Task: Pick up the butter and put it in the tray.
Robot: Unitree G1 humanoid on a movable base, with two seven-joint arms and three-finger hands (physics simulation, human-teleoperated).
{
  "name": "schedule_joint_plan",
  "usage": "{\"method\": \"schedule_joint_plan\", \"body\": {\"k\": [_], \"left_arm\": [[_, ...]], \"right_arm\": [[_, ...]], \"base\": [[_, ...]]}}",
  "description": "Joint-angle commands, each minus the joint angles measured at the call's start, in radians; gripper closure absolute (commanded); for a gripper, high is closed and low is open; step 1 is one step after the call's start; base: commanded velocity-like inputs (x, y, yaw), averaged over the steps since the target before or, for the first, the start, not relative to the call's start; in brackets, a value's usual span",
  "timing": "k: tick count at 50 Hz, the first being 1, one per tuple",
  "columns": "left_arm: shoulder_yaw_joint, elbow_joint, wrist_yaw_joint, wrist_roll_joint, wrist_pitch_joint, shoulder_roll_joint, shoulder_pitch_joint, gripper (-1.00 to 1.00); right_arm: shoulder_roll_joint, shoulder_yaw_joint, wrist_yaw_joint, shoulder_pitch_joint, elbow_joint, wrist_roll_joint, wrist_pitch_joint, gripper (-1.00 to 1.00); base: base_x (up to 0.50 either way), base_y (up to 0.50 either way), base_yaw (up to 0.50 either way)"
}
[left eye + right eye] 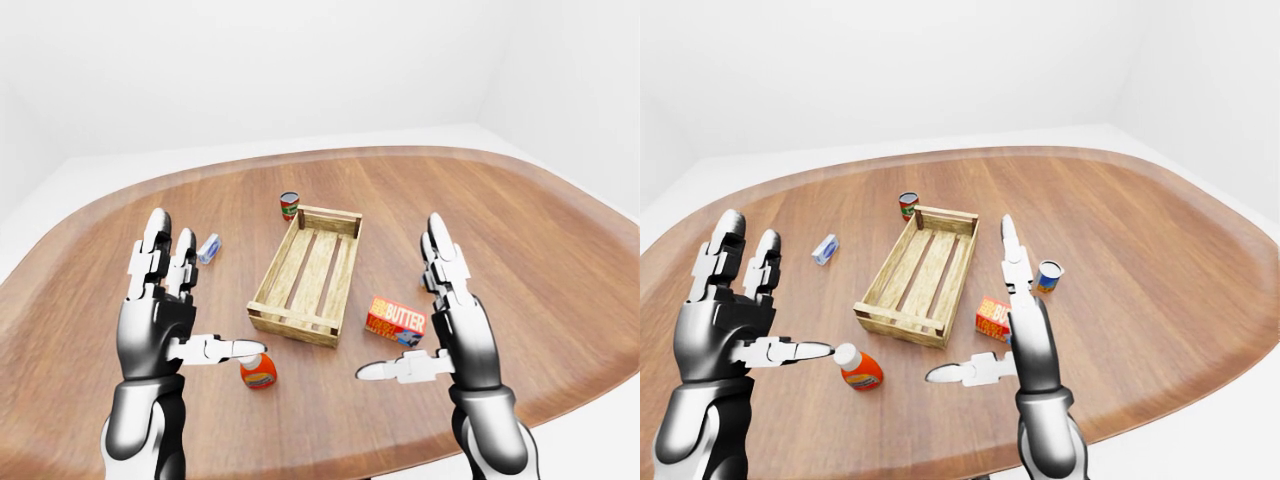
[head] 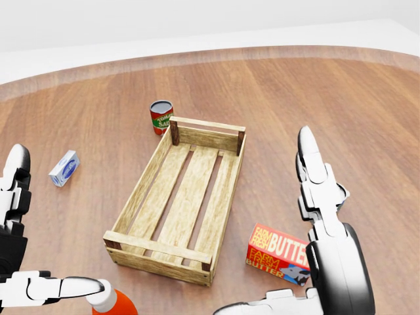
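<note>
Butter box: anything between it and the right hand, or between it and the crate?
Nothing visible. The butter lies on the table just left of the open right hand in the head view, the hand overlapping its right end. The tray sits directly left of the butter, empty, its near side wall the only thing to clear.
</note>
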Motion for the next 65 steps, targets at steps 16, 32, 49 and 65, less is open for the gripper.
{"method": "schedule_joint_plan", "body": {"k": [16, 32, 49, 65], "left_arm": [[-0.002, 0.001, -0.004, 0.001, 0.000, 0.003, 0.002, -1.00], [0.002, 0.001, -0.004, -0.001, 0.000, 0.003, -0.001, -1.00], [0.000, 0.024, 0.008, 0.004, 0.000, 0.008, -0.014, -1.00], [0.014, 0.036, 0.018, -0.009, 0.000, 0.017, -0.036, -1.00]], "right_arm": [[-0.005, 0.009, 0.012, 0.018, -0.011, 0.058, 0.000, -1.00], [0.000, -0.023, 0.000, 0.025, -0.029, 0.113, 0.000, -1.00], [0.131, -0.331, 0.336, 0.047, -0.279, -0.040, 0.000, -1.00], [0.298, -0.581, 0.726, -0.312, -0.279, -0.643, 0.000, -1.00]], "base": [[0.06, -0.01, 0.00], [0.12, -0.02, 0.00], [0.00, 0.00, 0.00], [0.00, 0.00, 0.00]]}}
